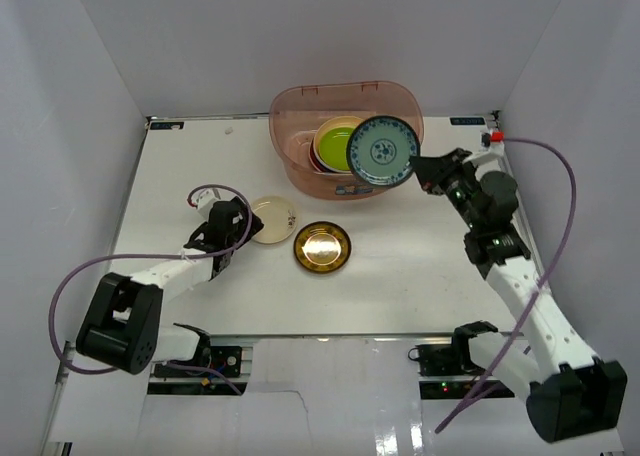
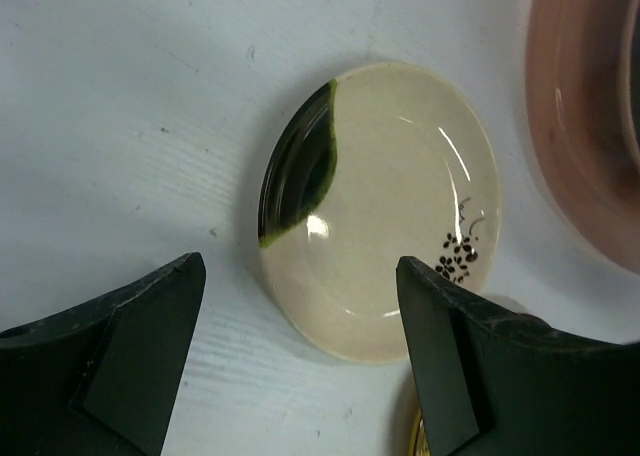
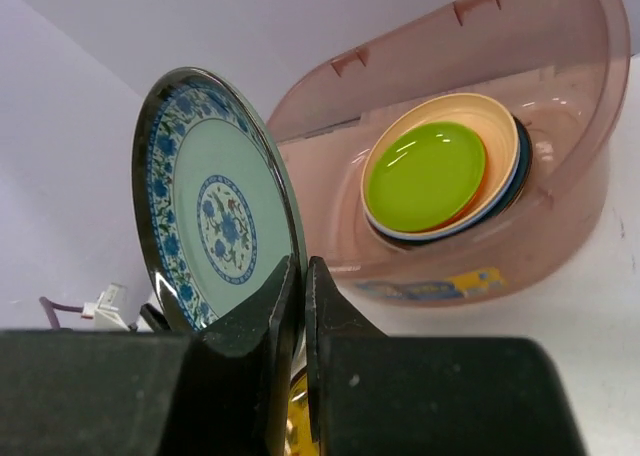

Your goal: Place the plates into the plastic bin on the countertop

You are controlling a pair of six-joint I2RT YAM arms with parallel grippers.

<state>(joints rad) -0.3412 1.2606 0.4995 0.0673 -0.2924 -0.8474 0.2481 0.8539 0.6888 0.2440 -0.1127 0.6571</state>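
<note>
My right gripper is shut on the rim of a light teal plate with blue flower patterns, held face up in the air at the right front of the plastic bin; it also shows in the right wrist view. The bin holds a stack of plates with a lime green one on top. My left gripper is open, low over the countertop, just left of a cream plate with a dark green patch. A gold plate lies right of the cream plate.
White walls enclose the countertop on three sides. Purple cables loop from both arms. A small red part sits on my right arm.
</note>
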